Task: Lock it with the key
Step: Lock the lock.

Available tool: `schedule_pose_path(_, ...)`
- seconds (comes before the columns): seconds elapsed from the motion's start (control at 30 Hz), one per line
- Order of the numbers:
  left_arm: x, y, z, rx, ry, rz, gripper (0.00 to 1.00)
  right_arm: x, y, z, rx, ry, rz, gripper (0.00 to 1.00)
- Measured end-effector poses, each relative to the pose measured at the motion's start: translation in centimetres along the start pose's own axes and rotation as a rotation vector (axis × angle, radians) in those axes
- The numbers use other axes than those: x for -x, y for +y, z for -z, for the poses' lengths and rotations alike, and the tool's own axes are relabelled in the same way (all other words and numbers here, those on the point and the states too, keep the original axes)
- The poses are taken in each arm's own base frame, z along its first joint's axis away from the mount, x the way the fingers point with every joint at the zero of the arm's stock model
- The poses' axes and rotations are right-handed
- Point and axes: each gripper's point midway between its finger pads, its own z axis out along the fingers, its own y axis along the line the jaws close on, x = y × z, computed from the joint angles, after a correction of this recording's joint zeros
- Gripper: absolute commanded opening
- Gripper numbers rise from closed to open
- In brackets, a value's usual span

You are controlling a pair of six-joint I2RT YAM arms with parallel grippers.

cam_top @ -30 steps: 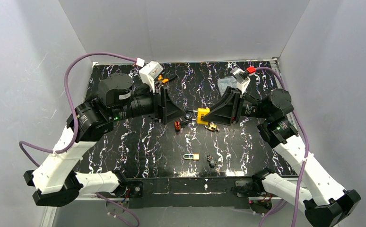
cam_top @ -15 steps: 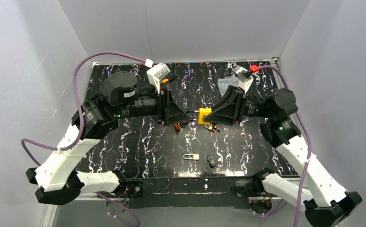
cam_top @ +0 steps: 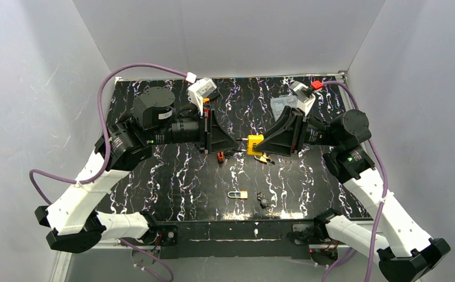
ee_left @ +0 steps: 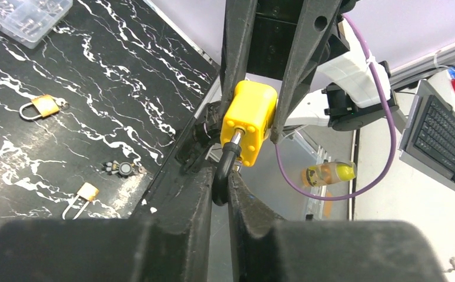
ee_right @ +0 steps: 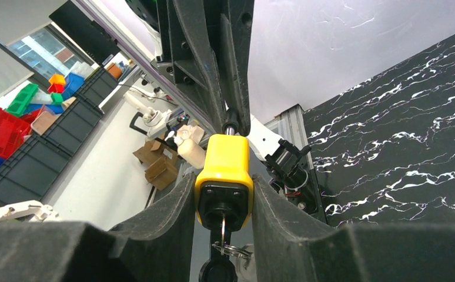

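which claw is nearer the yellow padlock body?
Right. The right claw clamps the yellow padlock body; the left claw is beside it, pinching the black shackle.

Plain white walls (cam_top: 231, 35) enclose a black, white-veined table (cam_top: 172, 182); coloured storage bins (ee_right: 4, 132) stand beyond.

**Loose bits around your workspace**

On the black marbled tabletop (cam_top: 154, 176) you have a small brass padlock (cam_top: 237, 194) near the front edge, with a small black piece (cam_top: 263, 200) just beside it on the right. A second brass padlock (cam_top: 264, 157) lies mid-table, near a red item (cam_top: 220, 156) (too small to identify). A clear plastic box (cam_top: 280, 104) sits at the back right. Off the table, your left wrist view shows a keyboard (ee_left: 437, 141) and a yellow-filled bottle (ee_left: 331, 173).
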Motion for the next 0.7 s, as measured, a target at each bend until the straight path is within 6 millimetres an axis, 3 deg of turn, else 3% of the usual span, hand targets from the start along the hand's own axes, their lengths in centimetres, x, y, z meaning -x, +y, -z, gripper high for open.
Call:
schedule_pose_path(0.03,0.0,0.0,0.0,-0.003,0.002,0.002,0.00,0.0,0.0,0.0,0.000,0.000,-0.001,0.01)
schedule_pose_path(0.17,0.0,-0.2,-0.1,-0.019,0.000,0.006,0.00,0.0,-0.1,0.1,-0.006,0.001,-0.007,0.03)
schedule_pose_path(0.33,0.1,0.3,-0.1,0.002,-0.032,0.012,0.00,0.1,-0.5,0.0,-0.034,-0.006,-0.031,0.36)
schedule_pose_path(0.43,0.2,0.7,0.2,0.020,-0.065,0.014,0.00,0.2,-0.7,-0.1,-0.044,-0.015,-0.044,0.48)
schedule_pose_path(0.7,1.2,0.8,1.7,0.050,-0.167,0.034,0.00,1.4,-0.6,-0.3,-0.050,-0.070,-0.079,0.61)
